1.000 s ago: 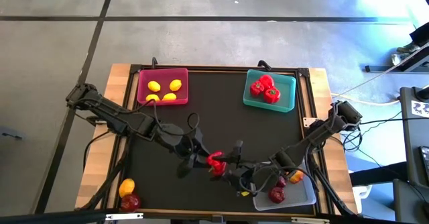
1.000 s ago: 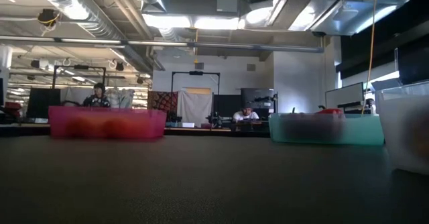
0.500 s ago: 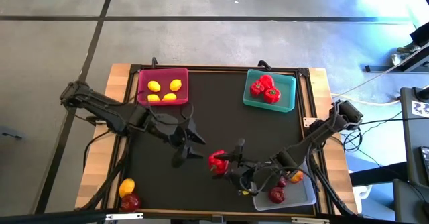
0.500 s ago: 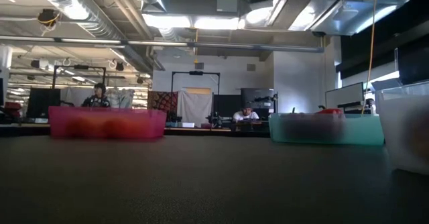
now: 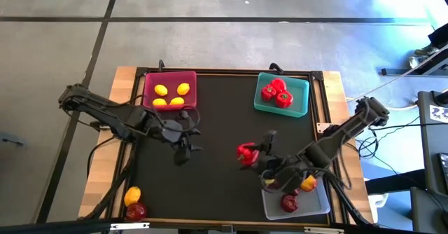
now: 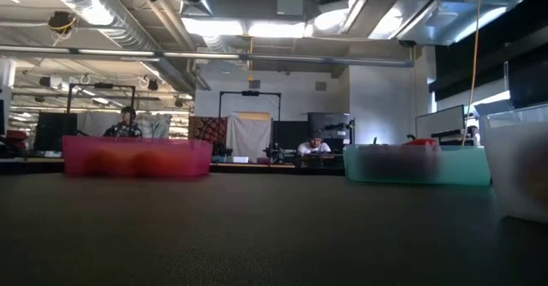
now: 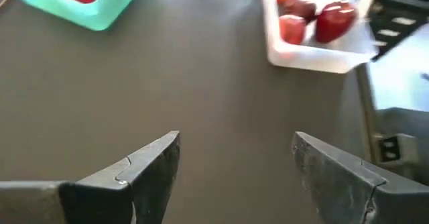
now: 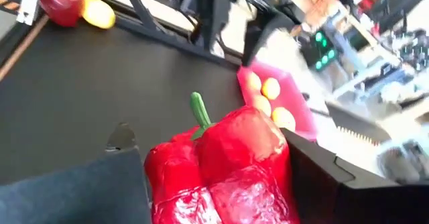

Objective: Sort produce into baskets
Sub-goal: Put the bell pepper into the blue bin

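Bright red, green-stemmed toy pepper (image 8: 224, 167) pinched between the fingers of the right gripper (image 5: 253, 155), now lifted and carried from the front centre of the black table mat (image 5: 224, 122) toward the shallow teal plastic basket (image 5: 302, 98) at the far right, where three like peppers already lie. Left gripper (image 7: 234, 167) spread and empty, withdrawn toward the magenta-pink plastic basket (image 5: 149, 87) after passing the pepper across. Judged: handover complete, delivery to teal basket next; yellow lemon-like oval (image 5: 132, 195) and dark red apple (image 5: 136, 210) at the front left edge still unsorted.
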Tool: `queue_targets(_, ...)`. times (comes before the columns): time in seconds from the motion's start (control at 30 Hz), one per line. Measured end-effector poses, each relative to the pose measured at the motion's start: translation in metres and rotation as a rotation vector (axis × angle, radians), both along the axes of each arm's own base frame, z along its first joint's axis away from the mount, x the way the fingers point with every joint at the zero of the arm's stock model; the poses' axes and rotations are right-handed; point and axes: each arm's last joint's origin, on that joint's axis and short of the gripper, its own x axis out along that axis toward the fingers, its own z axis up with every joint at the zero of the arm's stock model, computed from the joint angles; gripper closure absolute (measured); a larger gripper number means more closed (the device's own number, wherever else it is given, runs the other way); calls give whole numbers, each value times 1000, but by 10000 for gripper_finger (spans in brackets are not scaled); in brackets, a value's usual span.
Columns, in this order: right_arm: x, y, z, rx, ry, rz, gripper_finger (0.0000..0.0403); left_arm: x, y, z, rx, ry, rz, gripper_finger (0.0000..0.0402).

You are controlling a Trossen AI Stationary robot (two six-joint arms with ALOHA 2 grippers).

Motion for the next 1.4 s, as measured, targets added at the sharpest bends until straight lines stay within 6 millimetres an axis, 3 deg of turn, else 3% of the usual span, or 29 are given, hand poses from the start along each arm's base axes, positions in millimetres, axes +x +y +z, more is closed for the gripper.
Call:
queue_targets(0.27, -43, -37, 18, 75, 54, -181, 219, -2, 3, -23, 40, 58, 29, 119)
queue_targets(0.47, -78, -88, 28, 155, 109, -419, 219, -5, 4, -38, 56, 102, 27, 119)
queue_targets(0.67, -100, -137, 33, 188, 166, -657, 219, -3, 3, -46, 51, 83, 27, 119)
queue_targets(1.07, -97, -207, 28, 279, 213, -1019, 219, -4, 3, -52, 48, 84, 30, 119)
queue_targets(1.4, -98, -263, -23, 350, 266, -1243, 219, -4, 3, -52, 24, 83, 50, 119)
